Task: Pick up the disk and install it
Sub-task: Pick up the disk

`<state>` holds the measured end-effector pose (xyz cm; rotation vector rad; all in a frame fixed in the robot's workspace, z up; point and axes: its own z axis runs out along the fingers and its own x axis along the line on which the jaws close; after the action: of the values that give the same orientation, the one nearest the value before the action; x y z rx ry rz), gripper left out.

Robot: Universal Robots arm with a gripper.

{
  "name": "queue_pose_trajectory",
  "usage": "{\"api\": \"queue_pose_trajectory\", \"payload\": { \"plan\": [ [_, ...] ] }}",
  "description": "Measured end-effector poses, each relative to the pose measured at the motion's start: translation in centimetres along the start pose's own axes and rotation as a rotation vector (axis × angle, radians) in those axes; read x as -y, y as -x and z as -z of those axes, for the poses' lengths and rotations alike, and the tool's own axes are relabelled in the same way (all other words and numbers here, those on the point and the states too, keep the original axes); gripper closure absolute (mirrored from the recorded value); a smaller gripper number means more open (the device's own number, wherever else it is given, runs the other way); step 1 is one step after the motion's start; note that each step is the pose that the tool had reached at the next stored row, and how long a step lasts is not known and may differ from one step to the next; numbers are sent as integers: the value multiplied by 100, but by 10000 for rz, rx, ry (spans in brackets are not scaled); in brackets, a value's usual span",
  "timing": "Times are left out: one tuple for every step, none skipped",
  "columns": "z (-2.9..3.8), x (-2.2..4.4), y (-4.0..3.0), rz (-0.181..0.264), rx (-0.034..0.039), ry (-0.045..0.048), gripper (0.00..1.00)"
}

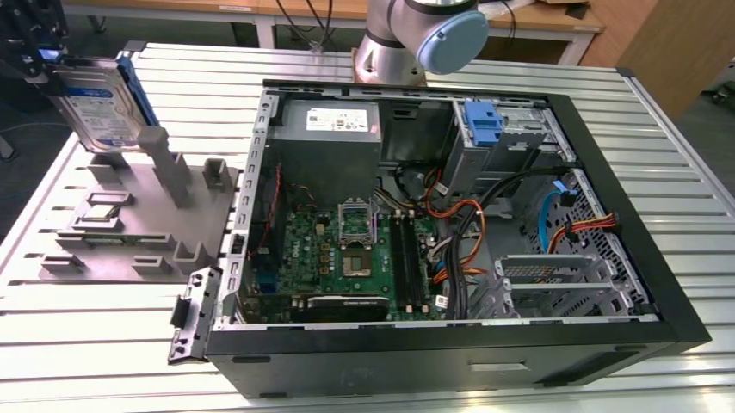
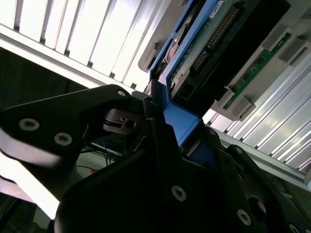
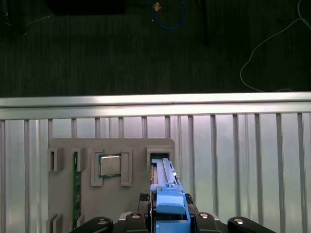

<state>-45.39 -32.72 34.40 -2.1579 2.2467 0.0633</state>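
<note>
In the upper left of the exterior view the gripper [image 1: 44,62] is clamped on the disk [image 1: 101,101], pinching the edge of its blue carrier. The disk hangs upright, slightly tilted, above the grey fixture [image 1: 126,224] on the tabletop [image 1: 92,335]. Whether its lower corner is quite free of the fixture's post I cannot tell. Done well, this lift wants a straight pull along the slot, no twist, and enough height to pass the computer case [image 1: 460,353] wall.

Upper left, stand posts [image 1: 170,172] rise just beneath my disk [image 1: 101,107]. Centre right, cables [image 1: 460,237] crowd the case [image 1: 460,361]; table [image 1: 195,73] between is passable.
</note>
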Motion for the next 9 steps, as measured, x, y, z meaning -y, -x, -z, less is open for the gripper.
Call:
{"api": "queue_pose_trajectory", "payload": {
  "plan": [
    [12,0,1,0,0,0,63],
    [19,0,1,0,0,-1,63],
    [20,0,1,-1,0,0,63],
    [21,0,1,0,0,-1,63],
    [24,-1,1,0,0,1,63],
    [27,-1,1,0,0,1,63],
    [29,0,1,0,0,0,63],
    [31,-1,1,0,1,-1,63],
    [33,0,2,0,0,-1,63]
  ]
}}
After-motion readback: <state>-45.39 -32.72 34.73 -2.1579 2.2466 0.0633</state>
